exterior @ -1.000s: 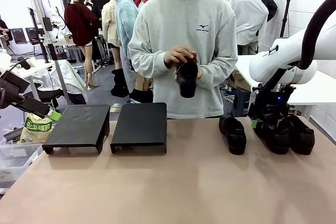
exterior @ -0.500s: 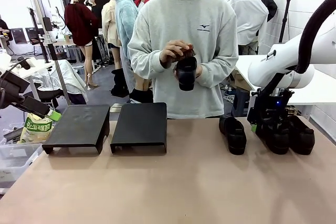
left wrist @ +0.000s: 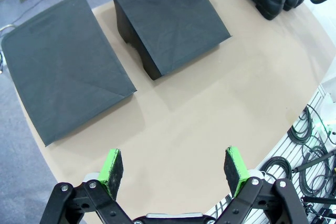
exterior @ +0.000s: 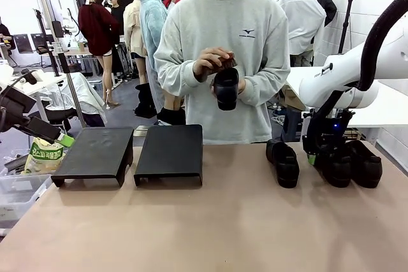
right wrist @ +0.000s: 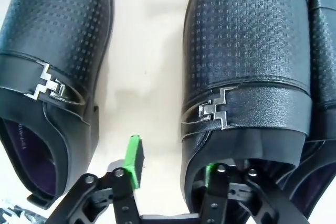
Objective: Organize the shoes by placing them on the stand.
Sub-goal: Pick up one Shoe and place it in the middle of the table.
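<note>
Three black shoes stand on the table at the right: one apart (exterior: 283, 162), and a pair (exterior: 335, 167) (exterior: 365, 162) side by side. A person at the far side holds the fourth shoe (exterior: 225, 87) in both hands at chest height. My right gripper (exterior: 319, 156) is down at the middle shoe (right wrist: 247, 72). In the right wrist view this gripper (right wrist: 173, 169) is open, one finger inside the shoe's opening, the other outside over bare table. My left gripper (exterior: 62, 138) hangs open beyond the table's left edge, nothing between its fingertips (left wrist: 173, 166).
Two black sloped stands (exterior: 95, 151) (exterior: 171, 151) sit side by side at the table's left back, their tops bare (left wrist: 63, 93) (left wrist: 168, 19). A snack bag (exterior: 41, 156) lies in a bin off the left edge. Cables lie below the table's near edge (left wrist: 310, 150).
The person has lifted the held shoe a little higher and turned it. My right arm has shifted slightly at the middle shoe. The left arm has stayed put.
</note>
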### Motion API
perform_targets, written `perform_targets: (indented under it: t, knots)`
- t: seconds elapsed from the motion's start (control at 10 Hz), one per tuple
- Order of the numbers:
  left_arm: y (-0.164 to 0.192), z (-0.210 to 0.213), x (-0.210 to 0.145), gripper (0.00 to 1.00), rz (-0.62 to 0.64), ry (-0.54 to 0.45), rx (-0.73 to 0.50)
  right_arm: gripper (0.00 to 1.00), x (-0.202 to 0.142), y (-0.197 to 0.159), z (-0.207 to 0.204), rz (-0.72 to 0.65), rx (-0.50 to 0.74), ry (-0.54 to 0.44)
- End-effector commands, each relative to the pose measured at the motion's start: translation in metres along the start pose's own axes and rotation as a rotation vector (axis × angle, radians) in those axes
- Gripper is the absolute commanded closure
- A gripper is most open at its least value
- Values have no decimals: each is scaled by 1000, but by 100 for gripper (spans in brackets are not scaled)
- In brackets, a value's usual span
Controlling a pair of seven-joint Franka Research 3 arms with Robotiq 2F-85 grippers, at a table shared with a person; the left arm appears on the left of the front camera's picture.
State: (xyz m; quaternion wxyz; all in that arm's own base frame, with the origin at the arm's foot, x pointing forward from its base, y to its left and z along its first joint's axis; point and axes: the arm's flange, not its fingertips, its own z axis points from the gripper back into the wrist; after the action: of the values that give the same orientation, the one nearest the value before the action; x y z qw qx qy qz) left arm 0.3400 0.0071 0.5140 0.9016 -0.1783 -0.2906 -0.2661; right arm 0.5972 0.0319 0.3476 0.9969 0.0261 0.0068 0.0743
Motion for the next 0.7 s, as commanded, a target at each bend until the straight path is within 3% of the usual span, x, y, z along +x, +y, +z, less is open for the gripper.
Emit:
perform_targets:
  t: [0.0, 0.6]
  knots:
    - [2, 1, -1, 0, -14, -5, -11, 100, 6, -2, -4, -27, -47, 5]
    - [2, 1, -1, 0, -14, -5, -11, 100, 9, -16, -3, -92, -80, 13]
